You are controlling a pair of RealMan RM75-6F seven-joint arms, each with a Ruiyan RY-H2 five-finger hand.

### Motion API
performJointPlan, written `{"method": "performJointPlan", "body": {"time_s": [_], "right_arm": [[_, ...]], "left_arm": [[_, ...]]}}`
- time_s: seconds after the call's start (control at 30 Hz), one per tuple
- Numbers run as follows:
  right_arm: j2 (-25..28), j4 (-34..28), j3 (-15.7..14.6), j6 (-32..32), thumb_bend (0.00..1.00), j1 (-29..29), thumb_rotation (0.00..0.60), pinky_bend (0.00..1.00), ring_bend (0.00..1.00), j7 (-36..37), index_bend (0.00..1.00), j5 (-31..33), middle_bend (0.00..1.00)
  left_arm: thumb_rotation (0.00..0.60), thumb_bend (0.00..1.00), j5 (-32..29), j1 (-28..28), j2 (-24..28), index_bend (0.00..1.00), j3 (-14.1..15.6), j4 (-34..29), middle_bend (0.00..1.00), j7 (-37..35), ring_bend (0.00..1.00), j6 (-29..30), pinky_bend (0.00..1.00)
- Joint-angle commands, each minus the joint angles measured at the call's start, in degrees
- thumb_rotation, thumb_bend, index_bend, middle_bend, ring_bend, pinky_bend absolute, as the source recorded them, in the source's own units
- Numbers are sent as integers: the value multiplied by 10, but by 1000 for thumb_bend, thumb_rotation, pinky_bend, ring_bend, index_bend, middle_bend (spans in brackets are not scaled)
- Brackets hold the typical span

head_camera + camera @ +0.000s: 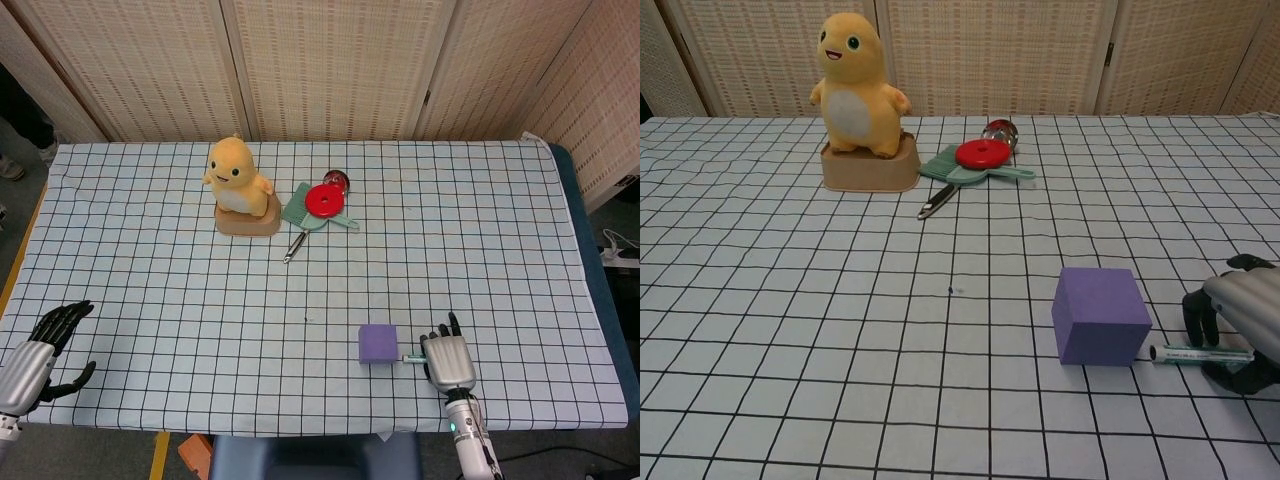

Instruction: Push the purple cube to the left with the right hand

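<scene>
Chest view shows the cube [1101, 315] just left of the right hand [1238, 330], whose curled fingers [1196, 315] hold a pen [1202, 353] pointing at it. Probably light foam; push low on its right face, it may pivot.

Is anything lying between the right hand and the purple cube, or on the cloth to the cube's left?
Yes: a pen-like stick lies between the right hand and the purple cube. Nothing visible lies left of the cube.
</scene>
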Motion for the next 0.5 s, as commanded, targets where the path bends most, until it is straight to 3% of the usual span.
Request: {"method": "performJointPlan", "body": {"time_s": [0.03, 0.37, 0.5], "right_arm": [[2, -2, -4, 5, 276, 0, 600, 80, 252, -4, 553, -4, 507], [5, -7, -18, 7, 286, 4, 600, 114, 268, -31, 560, 8, 518], [3, -1, -21, 10, 316, 5, 600, 227, 397, -31, 679, 4, 637]], "left_arm": [[600, 414, 0, 0, 0, 0, 0, 0, 1, 1, 0, 0, 56], [600, 413, -1, 1, 1, 0, 0, -2, 12, 3, 0, 3, 57], [600, 414, -3, 1, 1, 0, 0, -1, 16, 1, 0, 2, 58]]}}
